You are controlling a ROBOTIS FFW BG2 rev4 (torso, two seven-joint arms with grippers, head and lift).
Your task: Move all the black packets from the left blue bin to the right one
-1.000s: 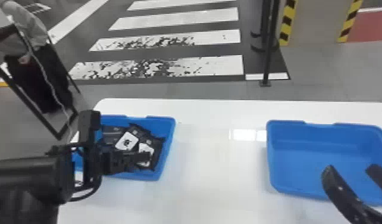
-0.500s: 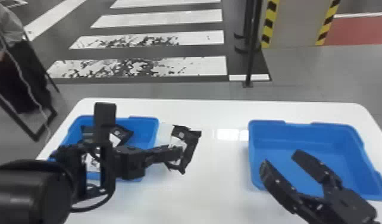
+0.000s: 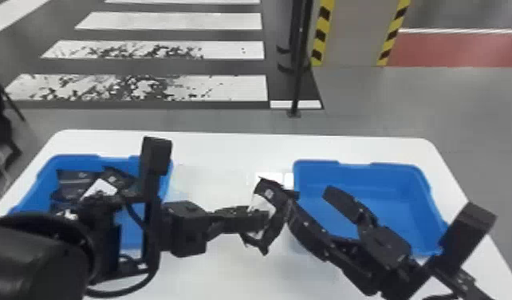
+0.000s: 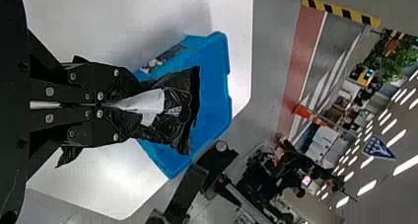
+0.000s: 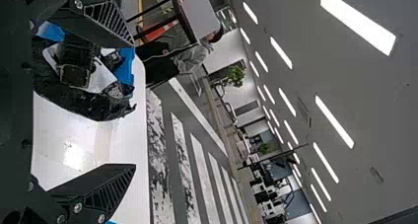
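Observation:
Between the bins, my left gripper (image 3: 263,220) is shut on a black packet (image 3: 268,194) with a white label. In the left wrist view the left gripper (image 4: 129,105) pinches that packet (image 4: 181,110), whose film spreads around the fingertips. My right gripper (image 3: 307,207) stands open close beside the packet, over the near left part of the right blue bin (image 3: 402,175). In the right wrist view the right gripper (image 5: 134,104) has its fingers wide apart, the packet (image 5: 84,103) near one of them. Several black packets (image 3: 77,179) lie in the left blue bin (image 3: 48,171), partly behind the left arm.
Both bins stand on a white table (image 3: 227,147). The left arm crosses over the left bin's near side, while the right arm reaches in across the right bin's near edge. A dark pole (image 3: 301,60) stands beyond the table.
The left gripper has come out of the left bin and moved right with the packet. My right gripper has moved left toward it, and the head view has shifted right.

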